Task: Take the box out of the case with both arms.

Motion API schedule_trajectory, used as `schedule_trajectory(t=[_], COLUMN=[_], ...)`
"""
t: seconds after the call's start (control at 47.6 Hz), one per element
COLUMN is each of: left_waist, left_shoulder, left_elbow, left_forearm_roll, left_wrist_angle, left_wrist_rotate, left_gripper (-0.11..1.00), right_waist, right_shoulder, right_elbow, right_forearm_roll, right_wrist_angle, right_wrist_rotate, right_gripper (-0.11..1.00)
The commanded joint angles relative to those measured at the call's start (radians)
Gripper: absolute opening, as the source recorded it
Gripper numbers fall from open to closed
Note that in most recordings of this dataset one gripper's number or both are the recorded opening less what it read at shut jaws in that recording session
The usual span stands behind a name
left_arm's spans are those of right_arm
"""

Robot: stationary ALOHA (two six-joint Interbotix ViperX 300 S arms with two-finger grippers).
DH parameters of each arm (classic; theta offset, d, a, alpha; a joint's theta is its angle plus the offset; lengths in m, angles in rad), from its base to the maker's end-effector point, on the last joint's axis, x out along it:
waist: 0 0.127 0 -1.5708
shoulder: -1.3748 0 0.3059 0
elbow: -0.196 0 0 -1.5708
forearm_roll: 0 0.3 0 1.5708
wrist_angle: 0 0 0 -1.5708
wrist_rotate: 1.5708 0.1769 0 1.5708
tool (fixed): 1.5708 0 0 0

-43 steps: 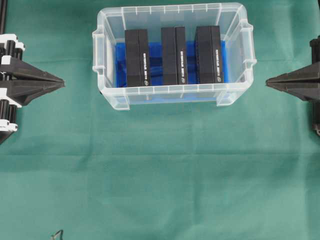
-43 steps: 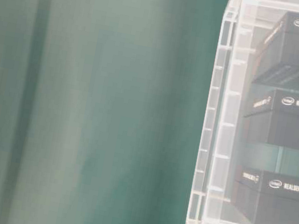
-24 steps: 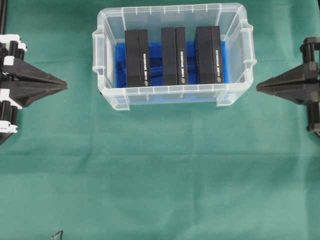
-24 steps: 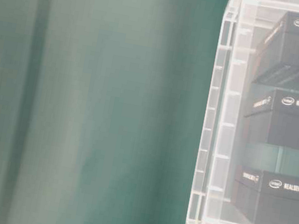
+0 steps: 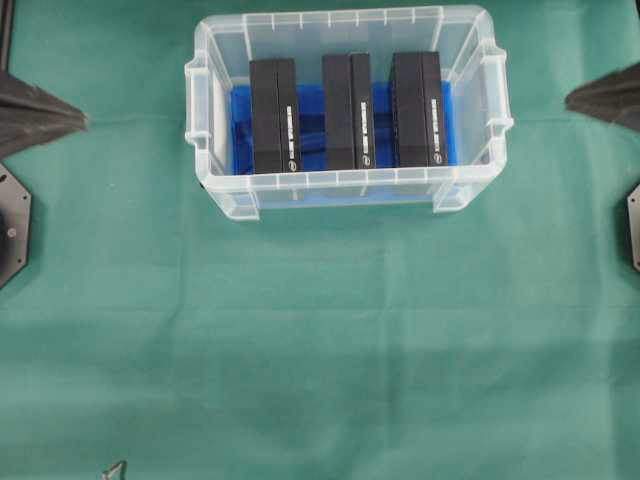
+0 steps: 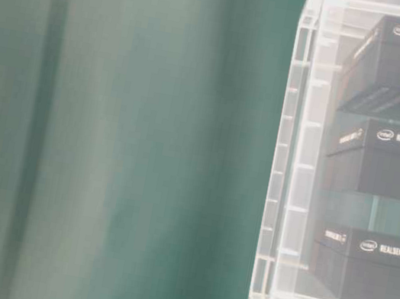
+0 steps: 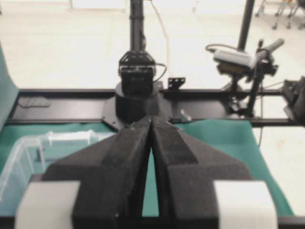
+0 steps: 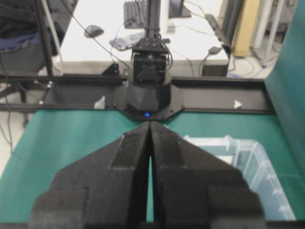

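1. The case [image 5: 200, 90] sits on the green surface [image 5: 320, 340], at its far middle.
2. Three black boxes [image 5: 275, 115] stand side by side inside the case, on its blue lining.
3. Left gripper [image 7: 151, 121]: fingers pressed together, holding nothing, well clear of the case.
4. Right gripper [image 8: 150, 125]: fingers pressed together, holding nothing.

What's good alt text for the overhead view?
A clear plastic case on a green cloth holds three black boxes standing side by side on a blue lining. A shut black pincer pokes in from each side edge, both clear of the case.
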Motion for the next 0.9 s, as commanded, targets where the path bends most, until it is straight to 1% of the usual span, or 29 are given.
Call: schedule_trajectory(t=[0.0,0.105,0.189,0.252,0.315,0.378,0.399,0.483,0.505,0.568,0.631,0.652,0.715,0.82,0.883], left_waist=[-0.009,-0.012,-0.014,-0.014,-0.014,-0.017,-0.018,-0.028,-0.032,-0.041,-0.051,-0.052,-0.058,-0.058,-0.058], left_shoulder=[0.026,0.040,0.048,0.049,0.052,0.061,0.064,0.086,0.097,0.115,0.133,0.138,0.149,0.156,0.158], left_elbow=[-0.069,-0.080,-0.083,-0.089,-0.098,-0.114,-0.121,-0.152,-0.167,-0.192,-0.215,-0.219,-0.230,-0.232,-0.233], left_forearm_roll=[0.003,0.002,0.002,0.002,0.002,0.002,0.002,0.002,0.002,0.002,0.003,0.002,0.002,0.002,0.002], left_wrist_angle=[0.043,0.071,0.097,0.140,0.213,0.345,0.390,0.588,0.664,0.811,0.945,0.983,1.095,1.247,1.299], left_wrist_rotate=[0.000,-0.002,-0.011,-0.025,-0.044,-0.075,-0.086,-0.132,-0.149,-0.172,-0.181,-0.181,-0.184,-0.186,-0.187], left_gripper=[0.00,0.00,0.00,0.00,0.00,0.00,0.00,0.00,0.00,0.00,0.00,0.00,0.00,0.00,0.00], right_waist=[-0.003,-0.003,-0.003,-0.005,-0.014,-0.023,-0.026,-0.026,-0.028,-0.026,-0.026,-0.026,-0.026,-0.026,-0.026], right_shoulder=[0.015,0.014,0.009,0.009,0.012,0.023,0.029,0.046,0.049,0.063,0.077,0.084,0.098,0.123,0.132], right_elbow=[-0.074,-0.091,-0.092,-0.092,-0.094,-0.098,-0.103,-0.124,-0.130,-0.147,-0.164,-0.167,-0.170,-0.166,-0.166], right_forearm_roll=[0.000,0.002,0.003,-0.002,-0.008,-0.012,-0.014,-0.021,-0.023,-0.029,-0.031,-0.029,-0.029,-0.029,-0.025], right_wrist_angle=[0.055,0.112,0.164,0.253,0.373,0.511,0.577,0.735,0.769,0.873,0.971,1.020,1.118,1.287,1.351], right_wrist_rotate=[0.003,0.009,0.035,0.069,0.100,0.137,0.155,0.199,0.207,0.215,0.215,0.212,0.209,0.207,0.210], right_gripper=[0.00,0.00,0.00,0.00,0.00,0.00,0.00,0.00,0.00,0.00,0.00,0.00,0.00,0.00,0.00])
